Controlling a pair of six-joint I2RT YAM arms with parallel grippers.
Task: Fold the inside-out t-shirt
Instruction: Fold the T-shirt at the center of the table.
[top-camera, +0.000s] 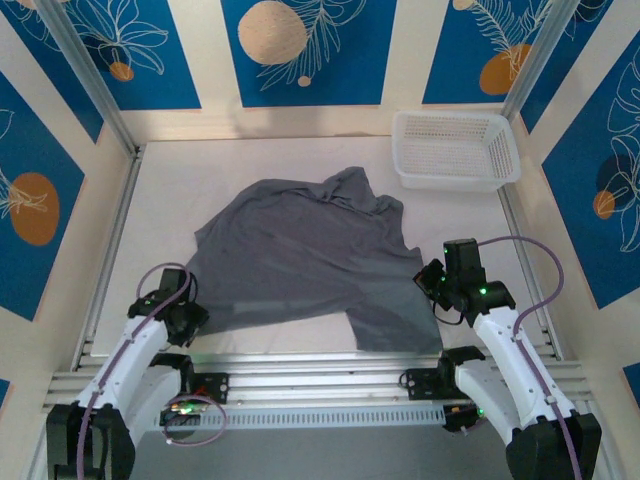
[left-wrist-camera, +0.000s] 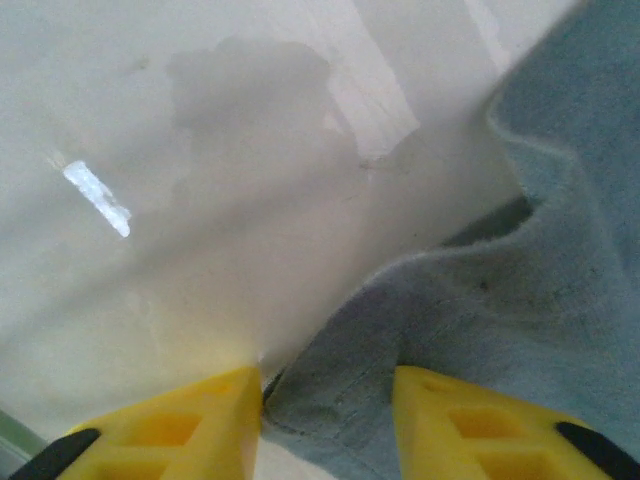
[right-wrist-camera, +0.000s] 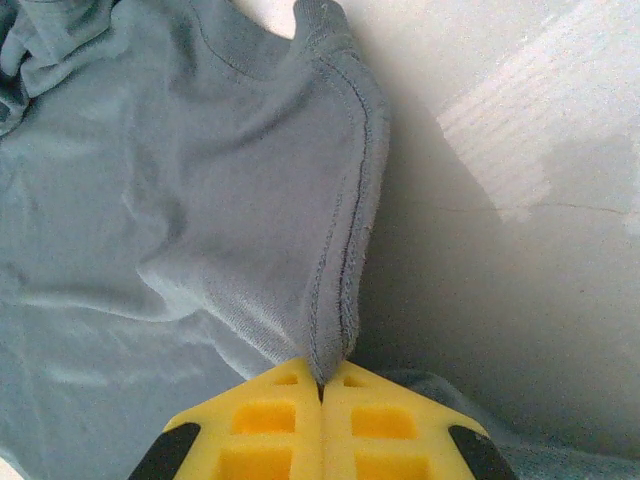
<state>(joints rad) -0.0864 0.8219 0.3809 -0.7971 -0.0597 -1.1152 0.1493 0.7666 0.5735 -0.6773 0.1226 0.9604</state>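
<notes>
a slate-grey t-shirt (top-camera: 300, 260) lies rumpled and only partly spread across the middle of the white desk (top-camera: 170, 190), its far end bunched not far from a white basket (top-camera: 450, 116) in the far right corner. the right pincer (right-wrist-camera: 322, 385) is clenched on a stitched seam at the shirt's right edge, the cloth rising in a ridge to its tips. the left pincer (left-wrist-camera: 328, 420) sits at the near left corner with its yellow fingers (left-wrist-camera: 190, 425) apart, the hem lying between them and not yet pinched. the step in hand looks to be taking hold of both sides so the shirt can be stretched flat before any fold. to do it well, the left pincer would likely need to sink until both fingers bracket the hem, then close on the stitched edge rather than a loose layer that could slip. the right grip seems shallow, on the very edge of the seam, so any pull should probably be slow and level, both arms drawing apart together, low over the desk. lifting one side early risks dragging the bunched far end into a worse heap.
</notes>
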